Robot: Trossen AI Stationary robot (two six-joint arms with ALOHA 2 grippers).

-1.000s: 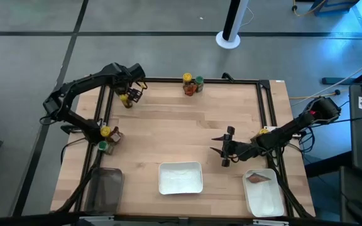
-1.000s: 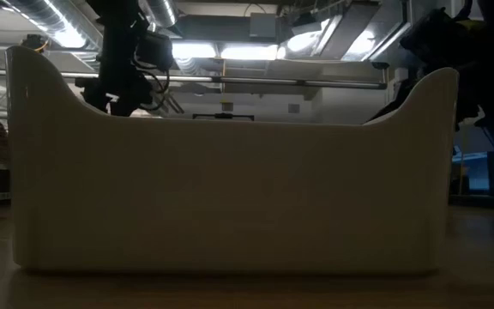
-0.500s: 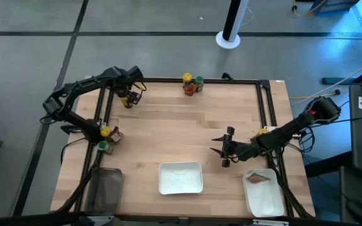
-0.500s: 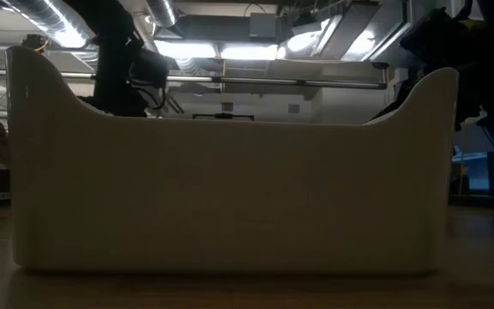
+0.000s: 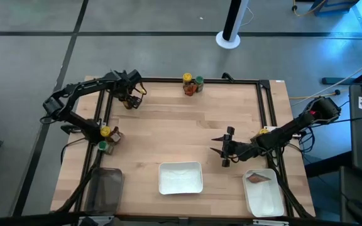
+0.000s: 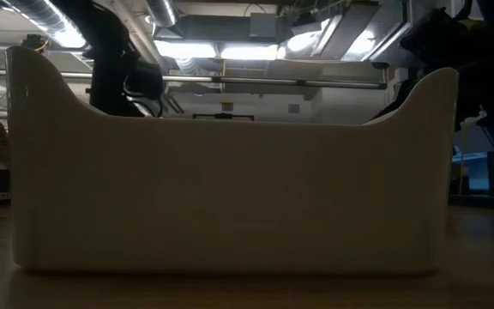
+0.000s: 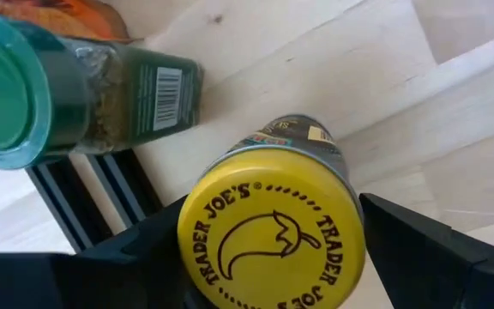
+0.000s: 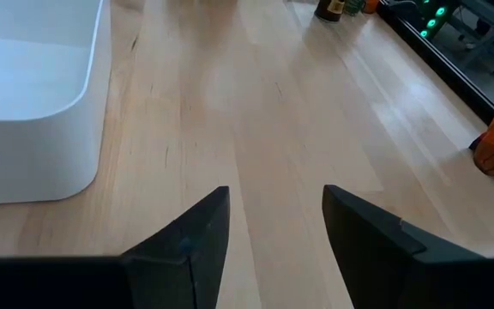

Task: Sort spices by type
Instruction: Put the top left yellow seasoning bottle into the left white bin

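Observation:
At the table's far left corner my left gripper [image 5: 131,98] points steeply down, open around a yellow-capped spice jar [image 7: 268,245]. A green-capped jar [image 7: 67,90] stands close by it, next to the black frame rails. Another yellow-capped jar [image 5: 105,132], a green-capped one [image 5: 102,147] and a packet [image 5: 115,135] sit at the left edge. A yellow jar [image 5: 187,78], a green jar [image 5: 199,81] and an orange packet [image 5: 190,90] stand at the far edge. My right gripper [image 5: 225,151] hovers open over bare wood, right of centre. My left gripper straddles the jar at its top end, one finger on each side of the yellow cap's rim [image 7: 189,225]. The fingers come from above, slanting. The jar's body reaches down below them toward the wood; whether its bottom touches the table I cannot tell.
A white tray [image 5: 181,177] sits at the near middle and fills the low view. A second white tray [image 5: 264,194] at the near right holds a reddish packet [image 5: 256,179]. A dark bin [image 5: 107,189] stands at the near left.
My left gripper has sunk toward the table at the far left corner, down around the yellow-capped jar; in the low view it has dropped partly behind the tray's wall. The jaws have kept their gap.

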